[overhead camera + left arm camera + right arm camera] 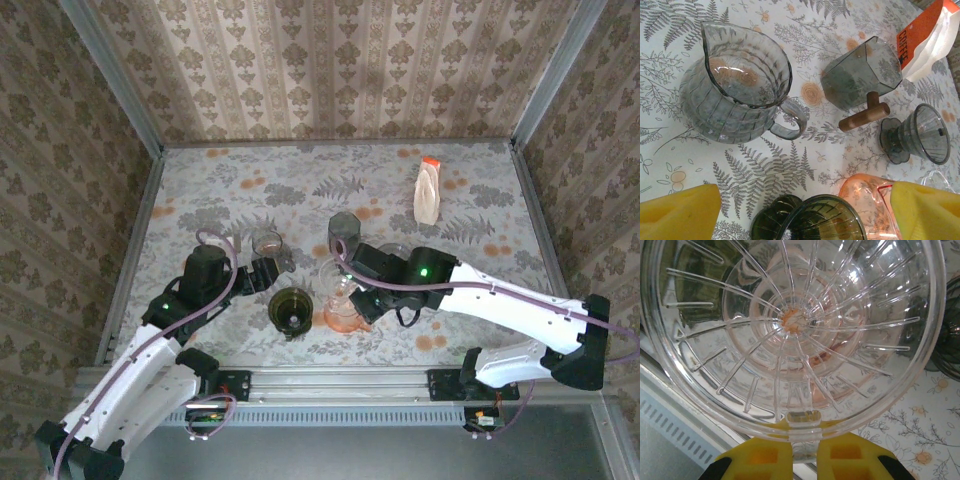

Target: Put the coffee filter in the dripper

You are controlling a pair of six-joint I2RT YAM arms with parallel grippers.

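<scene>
Soft, even light fills the overhead view: the patterned table (480, 210) is bright, the near rail is dimmer, shadows under the arms are faint, and the whole frame is mildly soft. In the left wrist view the glass pitcher (735, 90) is sharp, with small white glints inside its rim, while the near corners of the frame are blurred. In the right wrist view the clear dripper (790, 325) carries white streaks of glare across its sharp ribs, and the surfaces seen through it smear and bend.

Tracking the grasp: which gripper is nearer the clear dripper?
Right. The right gripper is shut on the clear dripper; the left gripper stands open to its left, by the dark green dripper.
</scene>
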